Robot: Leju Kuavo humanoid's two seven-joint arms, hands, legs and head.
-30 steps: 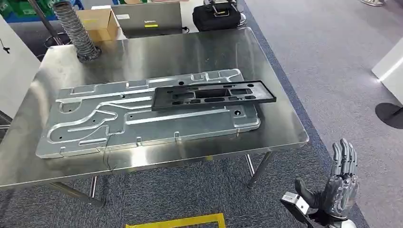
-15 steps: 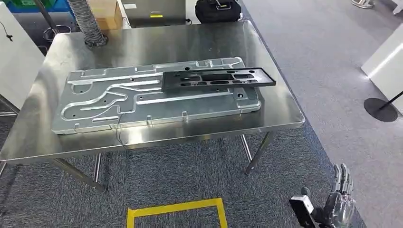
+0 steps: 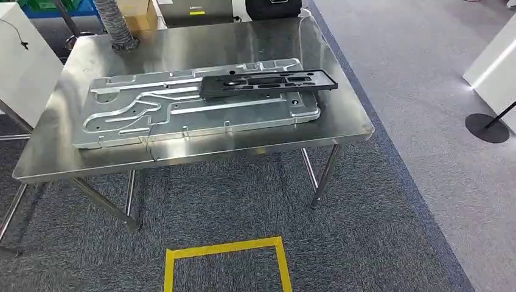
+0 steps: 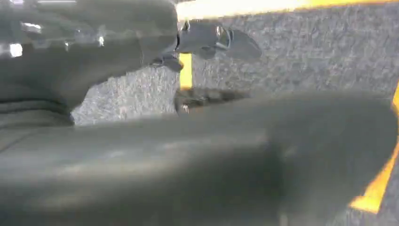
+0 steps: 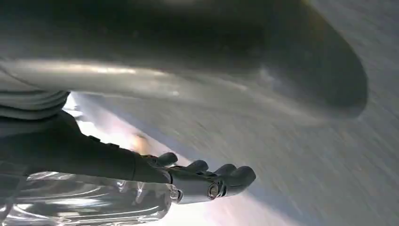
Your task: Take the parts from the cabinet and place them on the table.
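Now farther from the table (image 3: 341,121), camera shifted.

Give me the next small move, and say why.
Probably turn from the table toward the cabinet for another part: the black frame already lies on the silver panel on the table, and the right hand hangs with nothing in it.

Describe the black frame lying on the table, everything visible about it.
The black frame is a long, flat, matte rectangular piece, plastic by the look of it, with a raised rim and several cutouts: a row of slots and one round hole near its right end. It lies flat, slightly skewed, on the far right part of the large silver stamped metal panel, its right end jutting past the panel's edge over the steel table. Nothing else touches it.
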